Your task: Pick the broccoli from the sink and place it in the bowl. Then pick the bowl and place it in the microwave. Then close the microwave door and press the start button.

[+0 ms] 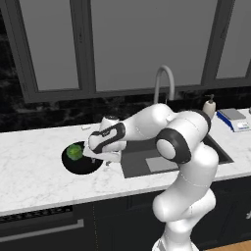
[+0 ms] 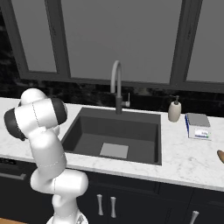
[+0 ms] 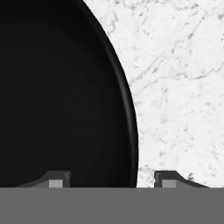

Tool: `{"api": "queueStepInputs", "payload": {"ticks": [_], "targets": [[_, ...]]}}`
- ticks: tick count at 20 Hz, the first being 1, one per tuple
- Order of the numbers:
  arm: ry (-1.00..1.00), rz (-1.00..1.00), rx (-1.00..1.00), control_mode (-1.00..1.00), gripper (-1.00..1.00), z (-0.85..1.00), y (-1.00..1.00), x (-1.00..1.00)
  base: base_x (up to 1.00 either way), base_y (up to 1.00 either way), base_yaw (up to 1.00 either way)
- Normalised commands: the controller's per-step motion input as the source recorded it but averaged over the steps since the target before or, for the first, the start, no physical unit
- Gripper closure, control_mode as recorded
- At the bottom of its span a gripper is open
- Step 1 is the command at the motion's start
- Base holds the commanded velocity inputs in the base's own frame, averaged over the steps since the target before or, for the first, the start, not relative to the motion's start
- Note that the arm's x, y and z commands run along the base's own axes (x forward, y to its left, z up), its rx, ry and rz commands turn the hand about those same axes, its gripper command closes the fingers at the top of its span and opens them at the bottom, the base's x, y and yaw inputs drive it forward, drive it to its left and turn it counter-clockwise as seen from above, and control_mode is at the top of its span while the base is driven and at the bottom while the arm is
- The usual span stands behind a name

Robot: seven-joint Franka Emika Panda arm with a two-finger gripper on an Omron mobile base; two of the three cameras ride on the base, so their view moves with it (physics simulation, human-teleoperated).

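The gripper (image 3: pixel 112 179) hangs low over the right edge of the bowl (image 1: pixel 84 164), its jaws parted and straddling the rim, one fingertip (image 3: pixel 57 180) over the black inside, the other over the white marble counter (image 3: pixel 179 87); whether they press the rim yet I cannot tell. The broccoli (image 1: pixel 74 151) lies in the bowl's left part. The bowl sits on the counter just left of the sink (image 2: pixel 114 135), whose faucet (image 2: pixel 116 85) stands at its far side.

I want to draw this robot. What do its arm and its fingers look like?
The arm is glossy white, made of fat rounded segments like sausages, with dark bands at the joints. No loose cables show. The gripper has two small dark grey fingertips, each with a lighter grey square pad.
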Motion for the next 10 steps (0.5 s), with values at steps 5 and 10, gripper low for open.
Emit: {"api": "queueStepInputs", "payload": {"ticks": [5,10], "targets": [[0.0,0.0,0.0,-1.0,1.0,0.0,0.07,0.0,0.0,0.0,0.0],[-0.05,0.0,0.01,-1.0,1.0,0.09,-0.05,-0.18,0.0,0.0,0.0]]}}
